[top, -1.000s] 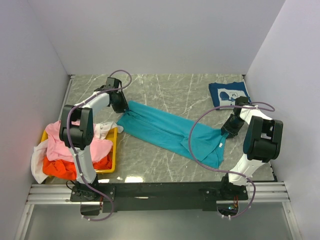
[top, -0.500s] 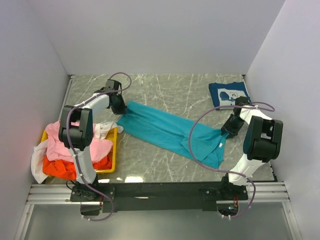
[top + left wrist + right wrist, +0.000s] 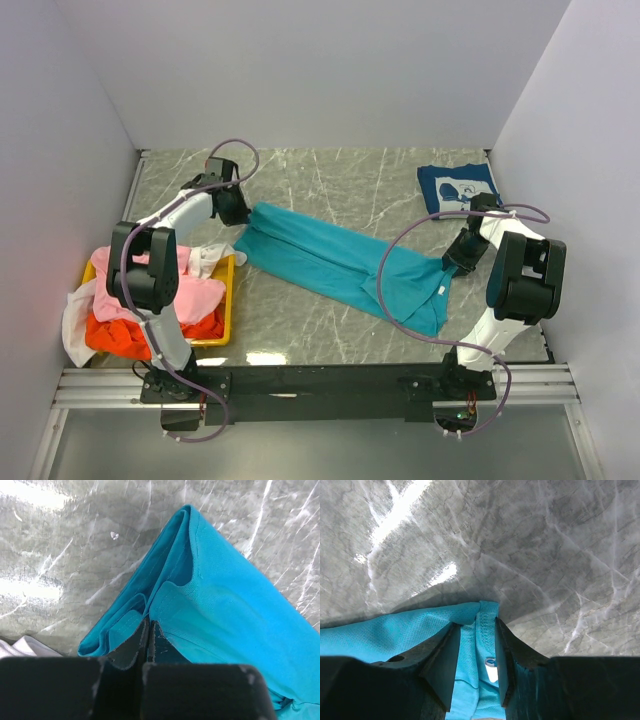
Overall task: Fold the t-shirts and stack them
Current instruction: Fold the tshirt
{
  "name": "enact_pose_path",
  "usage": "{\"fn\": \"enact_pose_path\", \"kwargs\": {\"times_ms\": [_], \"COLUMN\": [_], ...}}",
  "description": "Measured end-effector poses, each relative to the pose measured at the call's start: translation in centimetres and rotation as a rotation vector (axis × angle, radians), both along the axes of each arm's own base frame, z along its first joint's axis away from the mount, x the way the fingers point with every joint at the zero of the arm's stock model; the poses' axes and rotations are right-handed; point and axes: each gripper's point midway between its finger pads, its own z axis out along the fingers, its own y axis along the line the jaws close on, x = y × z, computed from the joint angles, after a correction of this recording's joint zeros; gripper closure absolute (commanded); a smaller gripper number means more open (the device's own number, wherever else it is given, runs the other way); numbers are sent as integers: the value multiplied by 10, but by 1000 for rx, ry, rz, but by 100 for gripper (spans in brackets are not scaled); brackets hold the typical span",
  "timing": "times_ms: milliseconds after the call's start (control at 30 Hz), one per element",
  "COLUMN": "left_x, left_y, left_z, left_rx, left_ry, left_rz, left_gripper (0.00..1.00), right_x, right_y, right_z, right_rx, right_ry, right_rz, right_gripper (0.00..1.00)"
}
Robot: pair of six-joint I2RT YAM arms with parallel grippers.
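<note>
A teal t-shirt (image 3: 330, 262), folded into a long strip, lies slantwise across the marble table from far left to near right. My left gripper (image 3: 240, 212) is shut on its far-left end; in the left wrist view the fingertips (image 3: 149, 622) pinch a layer of the teal cloth (image 3: 225, 600). My right gripper (image 3: 455, 258) rests at the strip's right end. There its jaws (image 3: 476, 622) stand apart, open, with the teal collar hem (image 3: 487, 617) and a small white label lying between them. A folded navy t-shirt (image 3: 458, 187) with white print lies at the far right.
A yellow tray (image 3: 228, 300) at the near left holds a pile of pink (image 3: 150, 290), orange (image 3: 120, 335) and white (image 3: 72, 325) shirts that spills over its rim. White walls close in the left, back and right sides. A white cloth edge (image 3: 20, 647) lies near my left gripper.
My left gripper has closed on the teal shirt's left end and drawn slightly toward the far left. The right arm has stayed still.
</note>
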Motion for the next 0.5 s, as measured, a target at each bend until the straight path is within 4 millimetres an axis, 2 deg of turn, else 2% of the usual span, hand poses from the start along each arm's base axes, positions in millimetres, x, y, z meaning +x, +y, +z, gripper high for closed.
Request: {"fn": "enact_pose_path", "kwargs": {"times_ms": [300, 433, 467, 500], "left_x": [-8, -14, -15, -16], "left_y": [4, 8, 10, 11], "left_z": [-10, -15, -15, -16], "left_rx": [19, 31, 39, 48], "left_ry": [40, 70, 75, 79], "left_rz": [15, 33, 40, 45], "left_gripper": [98, 77, 67, 63], "right_x": [0, 0, 0, 0], "right_y": [0, 0, 0, 0], "right_z": [0, 0, 0, 0], "right_rx": [1, 1, 1, 1], "right_ry": [0, 0, 0, 0], "right_rz": [3, 4, 3, 4], "right_gripper": [59, 59, 59, 59]}}
